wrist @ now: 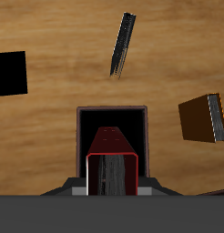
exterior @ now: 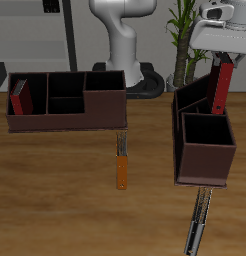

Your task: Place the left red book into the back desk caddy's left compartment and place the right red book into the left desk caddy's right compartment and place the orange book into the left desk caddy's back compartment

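My gripper (exterior: 221,58) is shut on a red book (exterior: 224,85) and holds it upright over the front part of the left desk caddy (exterior: 205,160). In the wrist view the gripper (wrist: 112,185) holds the red book (wrist: 112,157) straight above a dark open compartment (wrist: 112,118). I cannot tell whether the book's lower end is past the rim. The other red book (exterior: 20,97) stands in an end compartment of the back desk caddy (exterior: 65,120). The orange book (exterior: 122,165) stands upright on the table between the caddies. It also shows in the wrist view (wrist: 201,118).
A dark grey book (exterior: 198,225) lies on the table near the front edge, in front of the left desk caddy. It also shows in the wrist view (wrist: 123,44). The robot base (exterior: 125,45) and a plant (exterior: 181,40) stand behind the caddies.
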Motion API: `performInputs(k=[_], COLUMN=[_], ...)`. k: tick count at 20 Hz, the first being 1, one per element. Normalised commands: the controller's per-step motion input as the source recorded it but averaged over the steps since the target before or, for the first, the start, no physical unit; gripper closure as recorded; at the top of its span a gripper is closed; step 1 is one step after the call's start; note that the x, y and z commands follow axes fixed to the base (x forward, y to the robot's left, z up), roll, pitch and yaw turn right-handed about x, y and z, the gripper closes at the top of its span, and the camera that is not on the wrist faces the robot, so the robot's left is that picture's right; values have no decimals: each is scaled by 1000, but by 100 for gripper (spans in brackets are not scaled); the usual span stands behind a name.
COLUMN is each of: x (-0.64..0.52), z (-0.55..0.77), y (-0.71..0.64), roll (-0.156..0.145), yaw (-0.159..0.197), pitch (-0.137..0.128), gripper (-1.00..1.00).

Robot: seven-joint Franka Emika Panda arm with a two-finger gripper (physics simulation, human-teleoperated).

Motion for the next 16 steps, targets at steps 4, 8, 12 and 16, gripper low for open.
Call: performInputs(k=[4,8,12,16], x=[62,87,165,217], z=[-121,-145,-104,-376], y=[110,-15,-112,-85], roll=[13,8,-2,-26], yaw=[9,0,-9,-26], pitch=[0,-17,-17,65], gripper=[100,100,100,100])
